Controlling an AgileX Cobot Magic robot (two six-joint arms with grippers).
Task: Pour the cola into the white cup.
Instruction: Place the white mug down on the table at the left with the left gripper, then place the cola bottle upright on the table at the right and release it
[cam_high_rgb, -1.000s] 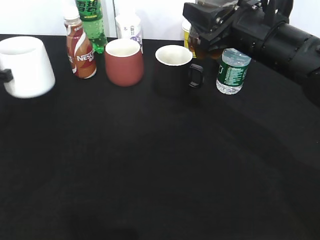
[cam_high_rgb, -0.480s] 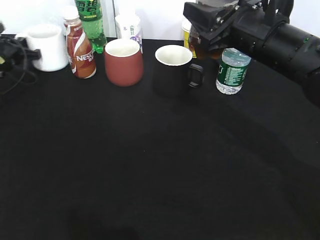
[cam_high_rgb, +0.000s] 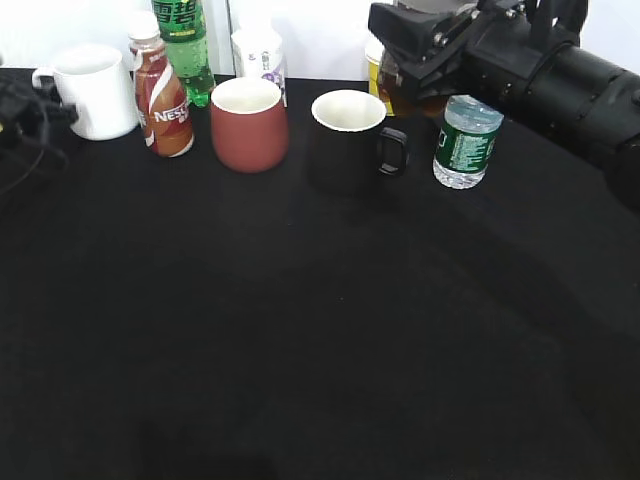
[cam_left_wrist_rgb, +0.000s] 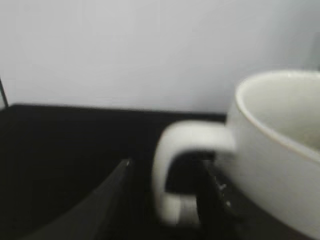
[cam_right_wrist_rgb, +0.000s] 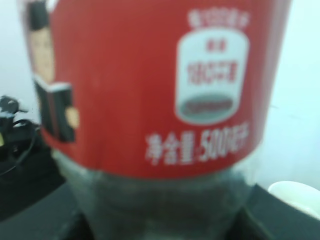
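Note:
The white cup (cam_high_rgb: 95, 90) stands upright at the back left of the black table, its handle pointing left. In the left wrist view the cup (cam_left_wrist_rgb: 280, 150) fills the right side. My left gripper (cam_left_wrist_rgb: 167, 170) is open around the handle, one finger through the loop and the other a little clear of it. It shows at the left edge of the exterior view (cam_high_rgb: 22, 112). My right gripper (cam_high_rgb: 412, 72) is shut on the cola bottle (cam_high_rgb: 392, 92) at the back right. The bottle's red label (cam_right_wrist_rgb: 150, 85) fills the right wrist view.
Along the back stand a brown Nestle bottle (cam_high_rgb: 162, 100), a green-labelled soda bottle (cam_high_rgb: 185, 45), a printed paper cup (cam_high_rgb: 258, 50), a maroon cup (cam_high_rgb: 248, 122), a black mug (cam_high_rgb: 350, 140) and a small water bottle (cam_high_rgb: 464, 142). The black table (cam_high_rgb: 320, 330) stretches to the front.
The white cup went from close up at the left to standing at the back left, beside the Nestle bottle. The left gripper has loosened on the handle. The right arm barely moved.

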